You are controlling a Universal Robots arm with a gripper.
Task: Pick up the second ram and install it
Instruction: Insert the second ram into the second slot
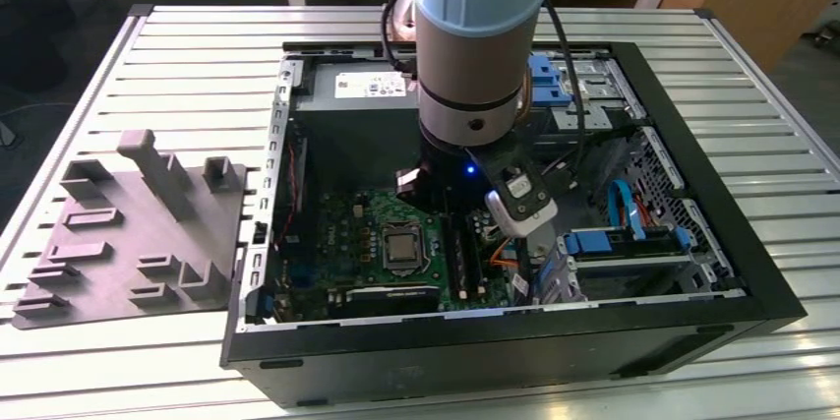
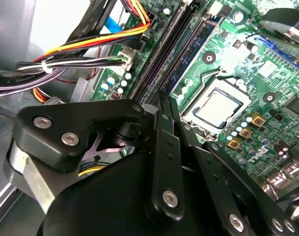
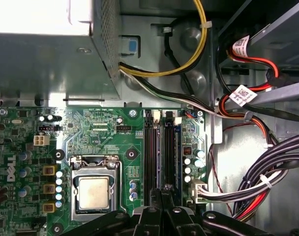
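Fingertips of my gripper (image 2: 165, 96) were pressed together directly over the memory slots (image 3: 159, 152) on the motherboard (image 3: 90, 128). I couldn't tell whether the second ram sat pinched edge-on between them or was already seated. The grey tray (image 1: 132, 243) held no stick, so pickup seemed done and seating unconfirmed.

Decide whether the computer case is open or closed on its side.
Open: the computer case has no panel over it, leaving the motherboard exposed.
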